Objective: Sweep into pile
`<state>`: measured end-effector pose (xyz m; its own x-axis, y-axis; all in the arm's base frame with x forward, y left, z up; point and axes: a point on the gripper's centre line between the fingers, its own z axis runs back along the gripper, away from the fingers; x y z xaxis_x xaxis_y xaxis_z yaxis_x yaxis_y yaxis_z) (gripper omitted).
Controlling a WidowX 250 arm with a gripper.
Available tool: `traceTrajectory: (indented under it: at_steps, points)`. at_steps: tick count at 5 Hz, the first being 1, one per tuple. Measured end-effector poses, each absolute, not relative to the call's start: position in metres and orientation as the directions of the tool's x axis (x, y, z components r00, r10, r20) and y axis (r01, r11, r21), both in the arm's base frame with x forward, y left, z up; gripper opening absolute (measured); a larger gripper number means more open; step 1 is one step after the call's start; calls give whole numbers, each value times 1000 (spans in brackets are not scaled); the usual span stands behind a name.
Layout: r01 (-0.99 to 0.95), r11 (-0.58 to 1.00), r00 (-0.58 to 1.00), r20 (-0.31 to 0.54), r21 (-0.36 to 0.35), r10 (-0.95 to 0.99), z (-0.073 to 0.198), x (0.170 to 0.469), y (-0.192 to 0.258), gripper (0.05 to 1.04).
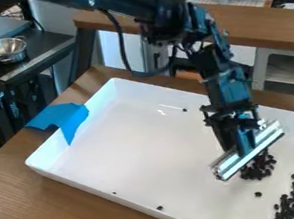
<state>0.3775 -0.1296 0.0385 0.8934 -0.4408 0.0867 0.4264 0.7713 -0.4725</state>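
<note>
My gripper hangs over the right part of a white tray, shut on a silvery metal bar that lies slantwise low over the tray floor. A clump of small dark pieces sits right against the bar's lower right side, partly hidden by it. More dark pieces form a loose strip along the tray's right wall near the bottom corner. One piece lies between the two groups. A few single pieces are scattered elsewhere, such as one piece near the front wall and another piece toward the back.
Blue tape covers the tray's left rim and the wooden table. Raised tray walls surround the work area. Behind stand a wooden counter and, at upper left, a metal bowl on a dark surface.
</note>
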Motion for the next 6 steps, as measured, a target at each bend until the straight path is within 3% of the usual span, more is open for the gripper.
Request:
traceTrajectory:
  at_steps: [1, 3, 5, 6]
  points:
    - [386, 774, 911, 74, -502, -406, 44, 381, -103, 349]
    - [284, 915, 959, 107, -286, -264, 72, 391, -20, 349]
    - [111, 993, 991, 83, -37, -108, 51, 373, 59, 349]
    - [37, 999, 994, 98, 13, -38, 42, 369, 80, 349]
